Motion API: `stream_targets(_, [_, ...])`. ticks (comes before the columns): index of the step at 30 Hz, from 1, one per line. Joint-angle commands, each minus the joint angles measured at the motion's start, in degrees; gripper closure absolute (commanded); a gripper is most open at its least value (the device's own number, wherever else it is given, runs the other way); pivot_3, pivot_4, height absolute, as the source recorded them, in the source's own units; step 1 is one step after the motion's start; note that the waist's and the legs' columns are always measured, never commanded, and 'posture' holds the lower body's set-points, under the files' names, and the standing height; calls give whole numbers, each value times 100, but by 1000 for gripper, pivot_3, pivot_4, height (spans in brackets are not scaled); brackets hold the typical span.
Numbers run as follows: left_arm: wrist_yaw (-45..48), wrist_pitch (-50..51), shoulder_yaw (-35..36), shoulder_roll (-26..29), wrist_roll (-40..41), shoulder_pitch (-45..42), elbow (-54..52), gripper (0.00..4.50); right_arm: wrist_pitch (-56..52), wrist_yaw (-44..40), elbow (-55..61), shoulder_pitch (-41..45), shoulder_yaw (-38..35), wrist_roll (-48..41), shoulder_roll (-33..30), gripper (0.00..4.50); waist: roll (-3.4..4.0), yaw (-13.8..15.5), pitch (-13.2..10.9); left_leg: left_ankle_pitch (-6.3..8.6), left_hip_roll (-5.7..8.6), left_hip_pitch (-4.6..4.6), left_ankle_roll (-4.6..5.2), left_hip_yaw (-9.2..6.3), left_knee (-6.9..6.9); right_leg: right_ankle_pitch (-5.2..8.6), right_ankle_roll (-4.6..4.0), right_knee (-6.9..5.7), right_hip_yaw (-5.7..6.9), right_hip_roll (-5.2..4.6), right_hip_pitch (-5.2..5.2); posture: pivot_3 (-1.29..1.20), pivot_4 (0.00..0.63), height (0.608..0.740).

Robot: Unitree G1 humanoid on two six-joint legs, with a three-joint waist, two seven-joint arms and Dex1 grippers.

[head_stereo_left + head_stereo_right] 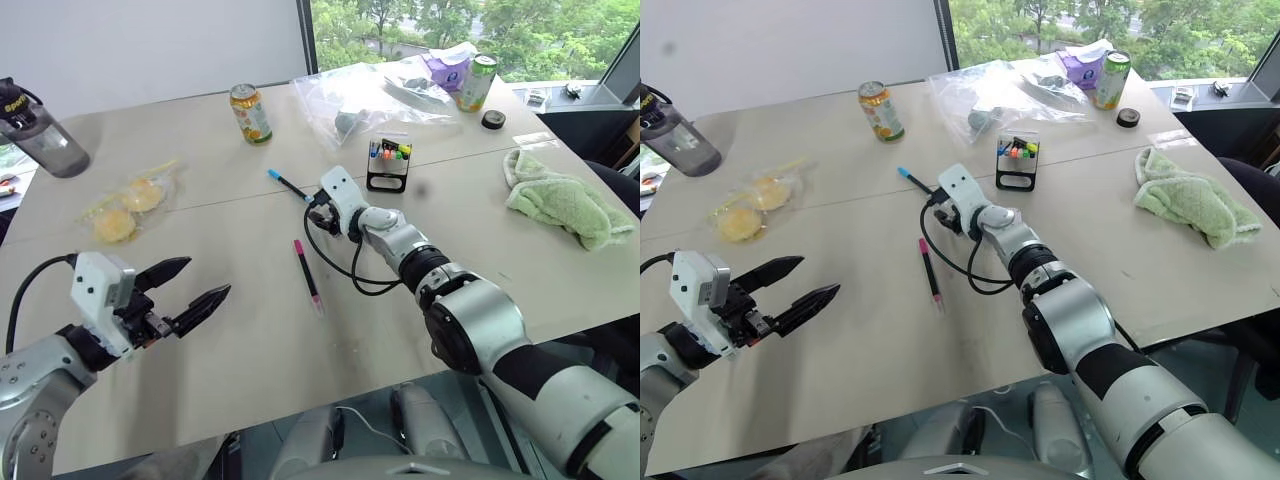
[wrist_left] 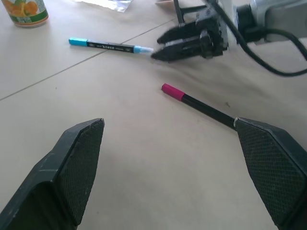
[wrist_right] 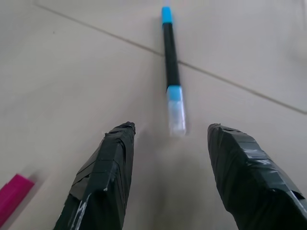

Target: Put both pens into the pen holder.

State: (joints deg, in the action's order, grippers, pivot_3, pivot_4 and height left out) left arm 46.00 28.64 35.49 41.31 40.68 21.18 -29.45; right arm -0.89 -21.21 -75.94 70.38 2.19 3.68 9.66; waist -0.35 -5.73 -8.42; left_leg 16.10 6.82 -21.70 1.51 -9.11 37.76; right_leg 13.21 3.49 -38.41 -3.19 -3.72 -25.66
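Observation:
The blue-capped pen (image 1: 288,185) lies on the table, left of the pen holder (image 1: 388,165), a small black mesh cup with bright markers in it. My right gripper (image 1: 312,207) is open just short of the blue pen's (image 3: 170,62) clear-capped end, which points into the gap between its fingers (image 3: 110,167), not touching them. The pink-capped pen (image 1: 307,273) lies flat nearer me, at mid-table. My left gripper (image 1: 208,277) hovers wide open and empty at the front left, well away from both pens. The left wrist view shows the pink pen (image 2: 196,105) and the right gripper (image 2: 160,48).
An orange drink can (image 1: 250,112) stands at the back, a green can (image 1: 476,82) at the back right beside clear plastic bags (image 1: 375,95) and a tape roll (image 1: 493,119). A green towel (image 1: 565,205) lies right. A bottle (image 1: 40,130) and bagged yellow items (image 1: 130,200) are left.

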Motion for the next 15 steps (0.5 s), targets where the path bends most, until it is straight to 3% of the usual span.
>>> stream_targets(1, [-57, -3, 229, 22, 78, 67, -271, 0, 98, 130, -1, 372, -137, -77, 629, 1926, -1, 16, 0, 0, 0, 0, 0, -1, 0, 0, 0, 0, 1, 0, 0, 0, 150, 739])
stream_targets(7, [-209, 42, 144, -77, 111, 35, -344, 0, 230, -287, 96, 290, -89, -33, 418, 1926, 0, 8, 0, 0, 0, 0, 0, 0, 0, 0, 0, 0, 0, 0, 0, 0, 150, 739])
stream_targets(10, [-243, 34, -54, -105, 141, -245, -208, 0, 380, -1523, 660, -50, 150, -48, -27, 1926, 0, 12, 0, 0, -1, 0, 0, 0, -1, 0, 0, 1, 1, 0, 0, 0, 150, 739])
stream_targets(12, [-168, 26, -197, -38, 78, -477, -31, 0, -27, -2430, 1712, -556, 270, -273, -410, 1926, -2, 39, 1, 0, -1, -1, 0, -4, 1, 0, 0, 3, 8, -1, 4, 0, 150, 739])
stream_targets(15, [-20, 16, -362, 45, 37, -804, 257, 0, -1024, -2985, 3819, -1479, 496, -494, -910, 1020, -4, 138, 3, 1, 0, -10, 1, -17, 9, -1, 1, 8, 20, -6, 6, 0, 150, 739])
